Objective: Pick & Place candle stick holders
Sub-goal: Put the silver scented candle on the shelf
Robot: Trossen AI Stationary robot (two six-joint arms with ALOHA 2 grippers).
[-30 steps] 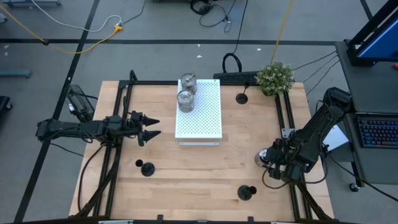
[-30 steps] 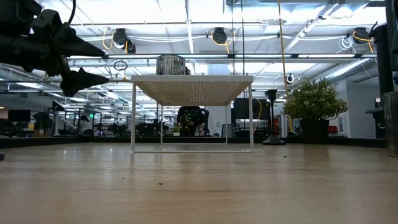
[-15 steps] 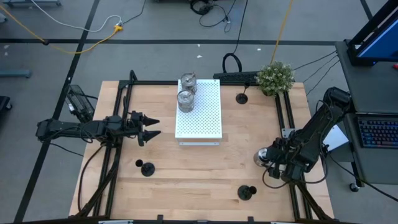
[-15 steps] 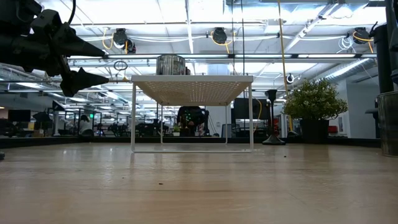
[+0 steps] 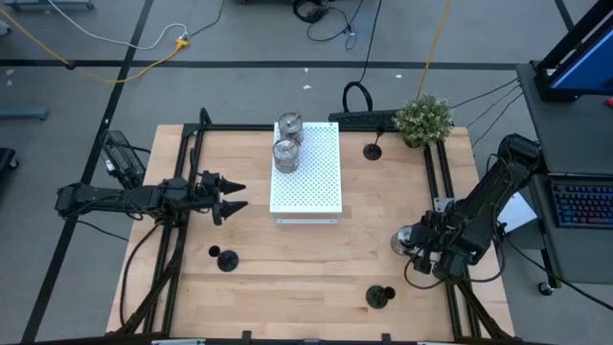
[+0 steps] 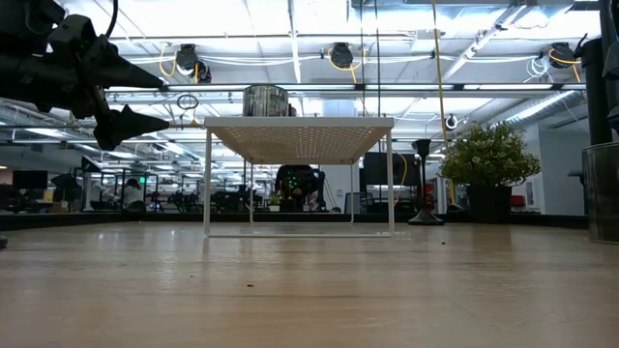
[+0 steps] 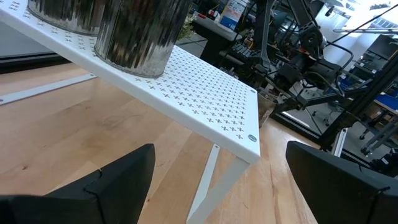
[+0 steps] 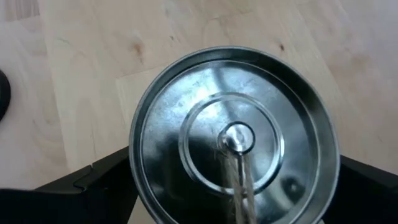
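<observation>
At four o'clock on the tabletop [image 5: 316, 259], right pincer [image 5: 410, 243] reaches down, fingers apart around a silver candle stick holder [image 8: 233, 137] near the edge. Left pincer [image 5: 233, 195], nine o'clock, level, fingers apart, holding nothing. Two silver holders [image 5: 286, 146] on white perforated board [image 5: 311, 182], twelve o'clock. Black holders at [image 5: 226, 258], [image 5: 379, 296], [image 5: 373, 150]. Centre bare. No legible writing.

White perforated board [image 5: 306, 168] mid-table — green plant [image 5: 423, 119] at far corner.
</observation>
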